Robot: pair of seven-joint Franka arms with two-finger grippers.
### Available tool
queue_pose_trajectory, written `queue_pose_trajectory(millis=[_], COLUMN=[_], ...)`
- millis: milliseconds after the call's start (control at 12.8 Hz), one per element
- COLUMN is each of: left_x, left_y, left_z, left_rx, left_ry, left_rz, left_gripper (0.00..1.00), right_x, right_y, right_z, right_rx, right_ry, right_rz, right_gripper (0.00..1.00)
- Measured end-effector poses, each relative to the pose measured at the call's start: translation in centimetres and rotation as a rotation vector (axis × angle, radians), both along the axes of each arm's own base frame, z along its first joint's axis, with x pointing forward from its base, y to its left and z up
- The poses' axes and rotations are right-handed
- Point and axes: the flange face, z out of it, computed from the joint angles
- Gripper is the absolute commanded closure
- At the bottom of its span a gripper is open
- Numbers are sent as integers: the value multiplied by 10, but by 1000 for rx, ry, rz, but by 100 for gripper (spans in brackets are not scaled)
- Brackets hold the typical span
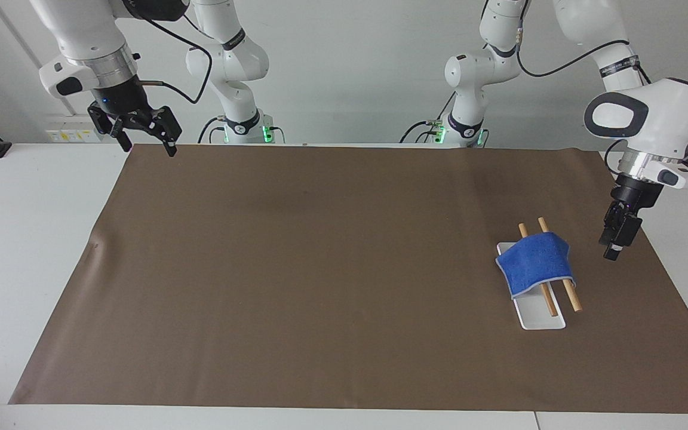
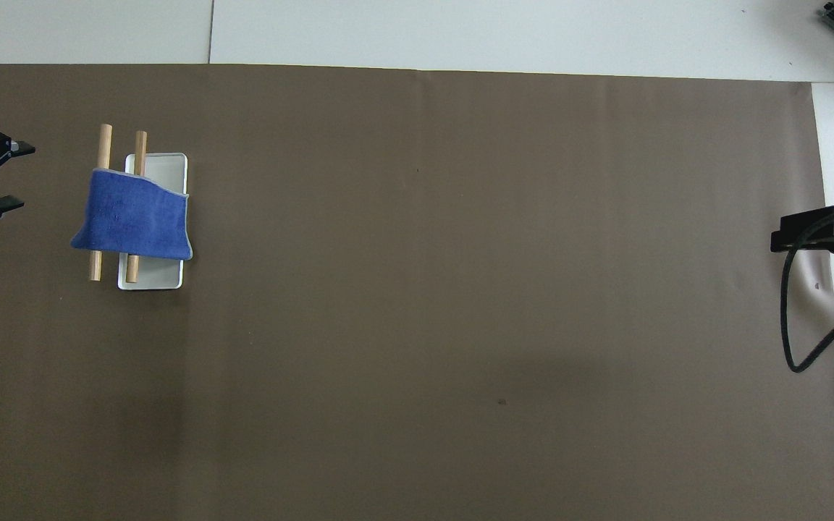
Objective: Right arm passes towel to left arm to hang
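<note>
Draped over the two wooden rods (image 1: pixel 548 267) of the white tray (image 1: pixel 540 315), the towel (image 1: pixel 534 264) hangs free — you can see your left gripper (image 1: pixel 613 240) just beside it, jaws parted and empty. Your right gripper (image 1: pixel 137 130) waits at the right arm's end of the counter (image 1: pixel 27 239), well apart from the towel — jaws wide.

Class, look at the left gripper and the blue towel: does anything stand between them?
Nothing visible does. The left gripper hangs open over bare brown mat beside the towel, which lies draped across the two wooden rods of the rack.
</note>
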Motion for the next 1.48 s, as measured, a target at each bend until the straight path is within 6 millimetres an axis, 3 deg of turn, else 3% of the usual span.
queue_pose_trajectory(millis=[312, 546, 936, 1248, 1482], left_x=[6, 11, 14, 1, -14], left_y=[-5, -12, -75, -124, -147], left_z=[16, 29, 51, 53, 58], left_rx=[49, 177, 414, 507, 565], left_ry=[-40, -96, -122, -52, 53], left_rz=[-88, -279, -648, -895, -1020], left_gripper=[0, 0, 0, 0, 0], right_x=[1, 0, -3, -3, -3], right_y=[6, 8, 8, 8, 8], right_z=[0, -1, -3, -3, -4], right_rx=[0, 0, 1, 1, 1], right_ry=[4, 8, 36, 39, 41], right_rz=[11, 14, 14, 14, 14], right_gripper=[0, 0, 0, 0, 0])
